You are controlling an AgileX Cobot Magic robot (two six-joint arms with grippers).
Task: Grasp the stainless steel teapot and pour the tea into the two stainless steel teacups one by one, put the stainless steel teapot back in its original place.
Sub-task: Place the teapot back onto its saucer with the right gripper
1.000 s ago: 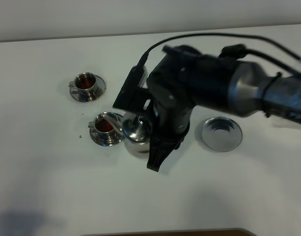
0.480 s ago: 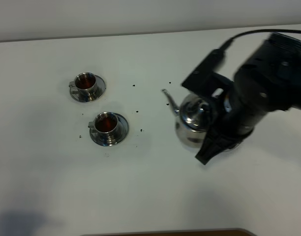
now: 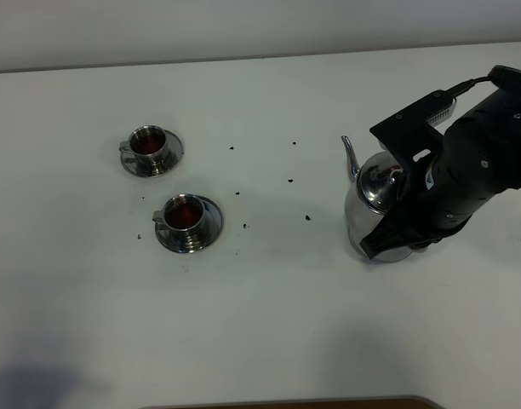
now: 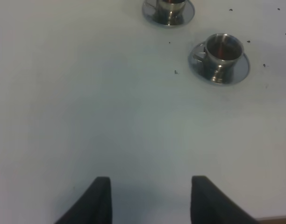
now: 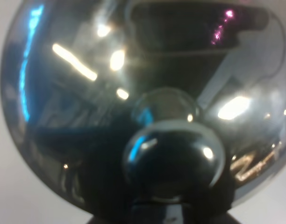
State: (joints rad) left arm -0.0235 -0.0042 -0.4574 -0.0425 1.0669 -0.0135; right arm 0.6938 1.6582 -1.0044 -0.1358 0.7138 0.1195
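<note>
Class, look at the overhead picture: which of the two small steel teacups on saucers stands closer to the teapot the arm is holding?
The small steel teacup nearer the camera, lower in the overhead view. The other small steel teacup sits farther back and farther left of the shiny round steel teapot.

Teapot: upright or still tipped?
Upright: the teapot stands with its lid on top and its spout pointing up, held by the right gripper.

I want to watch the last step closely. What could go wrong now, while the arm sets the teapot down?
1. The teapot seems held by the right pincer from the handle side; if released while tilted or not seated, it might tip.
2. Dark specks lie on the table between pot and cups; more drops may fall from the spout.
3. Both cups hold tea; any sweep back toward them could spill it.
</note>
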